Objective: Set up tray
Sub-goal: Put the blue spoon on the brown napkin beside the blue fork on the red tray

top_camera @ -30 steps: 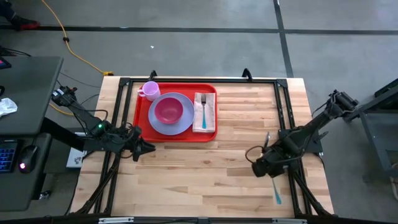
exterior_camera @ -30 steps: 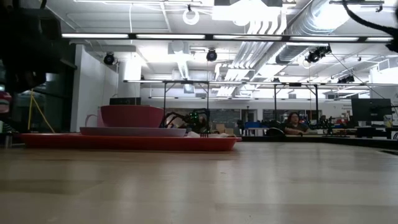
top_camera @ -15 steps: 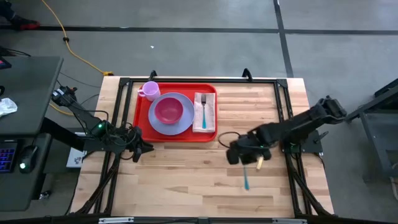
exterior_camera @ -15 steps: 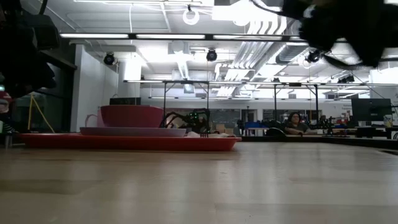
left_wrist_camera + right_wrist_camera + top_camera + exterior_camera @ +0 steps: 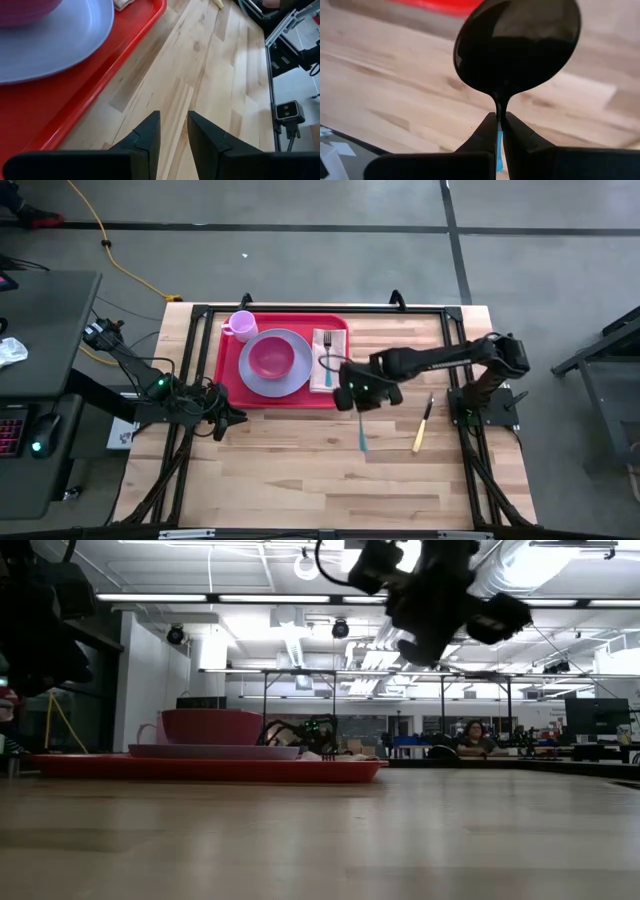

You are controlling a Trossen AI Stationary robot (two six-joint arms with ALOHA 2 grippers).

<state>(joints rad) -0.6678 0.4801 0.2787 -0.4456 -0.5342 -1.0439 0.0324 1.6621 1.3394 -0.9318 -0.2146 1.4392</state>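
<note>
The red tray (image 5: 228,370) lies at the table's far left and carries a lavender plate (image 5: 292,380) with a pink bowl (image 5: 270,358), a lavender cup (image 5: 240,325), and a beige napkin (image 5: 338,368) with a teal-handled fork (image 5: 327,360). My right gripper (image 5: 352,394) hovers just off the tray's near right corner, shut on a spoon whose blue handle (image 5: 362,435) points toward the near edge. In the low view it hangs high above the table (image 5: 430,600). My left gripper (image 5: 173,131) waits open by the tray's near left corner (image 5: 225,418). My right gripper pinches the spoon at its thin neck (image 5: 498,107), where the dark bowl (image 5: 517,45) meets the blue handle (image 5: 498,150). The bowl sticks out past the fingertips and the handle runs back between them. The spoon is lifted clear of the table.
A knife with a beige handle (image 5: 422,427) lies on the bare wood to the right of the right gripper. The near half of the wooden table (image 5: 300,470) offers free room. Black frame rails (image 5: 455,350) run along the table's sides.
My right gripper has swung from the table's near right part toward the left and far side, up to the tray's near right corner, carrying the spoon with it and staying shut on it. The left arm has kept still.
</note>
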